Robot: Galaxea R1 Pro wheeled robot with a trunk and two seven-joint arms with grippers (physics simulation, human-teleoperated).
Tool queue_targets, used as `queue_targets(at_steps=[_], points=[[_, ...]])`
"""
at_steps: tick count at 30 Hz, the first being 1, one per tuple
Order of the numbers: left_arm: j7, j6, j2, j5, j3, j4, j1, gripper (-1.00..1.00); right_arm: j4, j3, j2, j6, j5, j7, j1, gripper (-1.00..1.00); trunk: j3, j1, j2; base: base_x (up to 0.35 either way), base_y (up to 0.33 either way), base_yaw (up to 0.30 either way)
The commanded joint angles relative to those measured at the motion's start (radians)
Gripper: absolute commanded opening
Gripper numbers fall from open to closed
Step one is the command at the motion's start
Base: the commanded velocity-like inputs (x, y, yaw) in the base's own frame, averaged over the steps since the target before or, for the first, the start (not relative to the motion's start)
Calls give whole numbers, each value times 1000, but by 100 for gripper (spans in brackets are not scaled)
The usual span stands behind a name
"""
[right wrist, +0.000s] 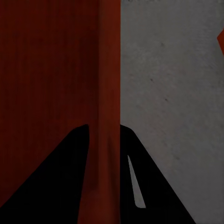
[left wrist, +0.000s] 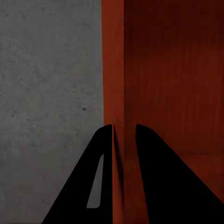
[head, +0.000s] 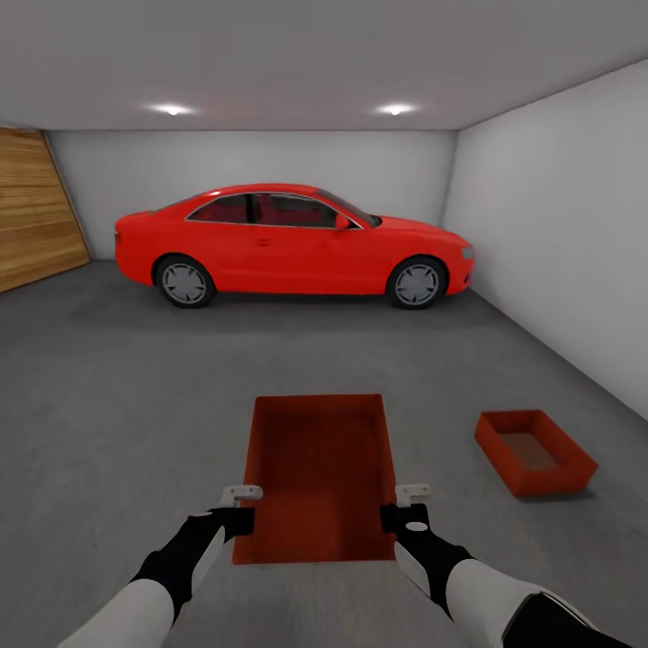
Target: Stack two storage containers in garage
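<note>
Both sets of jaws are closing on the carried storage container [head: 321, 477]: the left gripper [left wrist: 123, 135] is pinching its left side wall and the right gripper [right wrist: 103, 130] is pinching its right side wall, one finger inside and one outside in each wrist view. That open-top orange-red bin is sitting between the two arms, directly ahead of the robot, above the dark grey floor [head: 108, 405] of the garage. Off to the right, the second storage container [head: 535, 452] is resting on the floor well apart, while a red car [head: 288, 247] is standing by the white back wall [head: 270, 162] and a wooden door [head: 31, 211] is showing at left.
</note>
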Motion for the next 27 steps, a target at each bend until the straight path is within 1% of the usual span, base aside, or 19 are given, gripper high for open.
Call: queue_targets(at_steps=[1, 27], points=[[3, 6, 1, 4, 9, 1, 0, -100, -1, -44, -11, -27, 9, -32, -1, -100, -1, 1, -1, 321, 0, 0], [3, 6, 1, 4, 9, 1, 0, -100, -1, -44, -11, -27, 9, -32, -1, -100, -1, 1, -1, 321, 0, 0]])
